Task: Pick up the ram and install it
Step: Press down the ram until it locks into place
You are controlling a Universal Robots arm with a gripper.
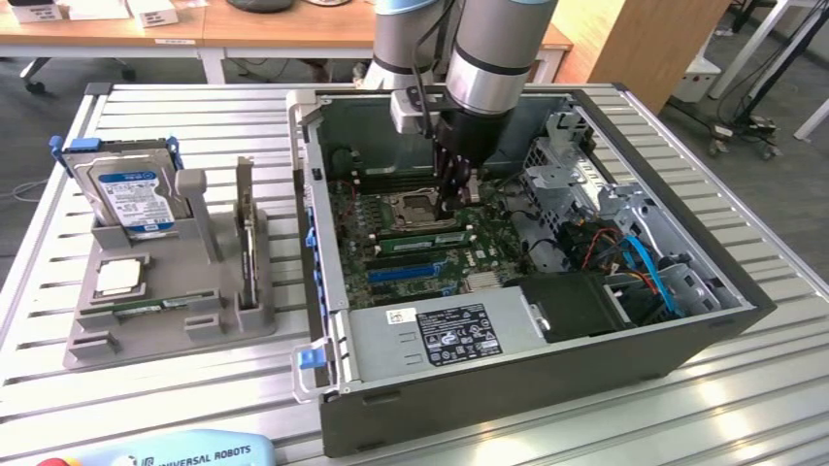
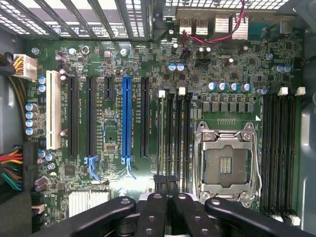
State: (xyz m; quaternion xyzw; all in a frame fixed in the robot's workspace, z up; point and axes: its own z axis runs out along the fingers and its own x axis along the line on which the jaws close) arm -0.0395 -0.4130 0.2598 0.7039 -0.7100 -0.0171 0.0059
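Note:
The ram point(image 1: 417, 233) is a thin green stick standing on edge in a slot beside the processor socket point(image 1: 412, 206), inside the open computer case. From the wrist view it appears edge-on as a pale green line point(image 2: 160, 133) in the outermost of the black slots. My gripper point(image 1: 453, 206) reaches down into the case, its black fingers shut together point(image 2: 167, 181) over the end of these slots. Nothing shows between the fingertips. Whether they touch the stick I cannot tell.
The case's walls point(image 1: 311, 194) and drive cage point(image 1: 570, 165) close in around the arm. Cables point(image 1: 635, 262) and a power supply point(image 1: 441, 335) lie near the front. A grey holder point(image 1: 155, 320) on the exterior view's left carries a hard drive point(image 1: 130, 194) and a square silver chip point(image 1: 119, 277).

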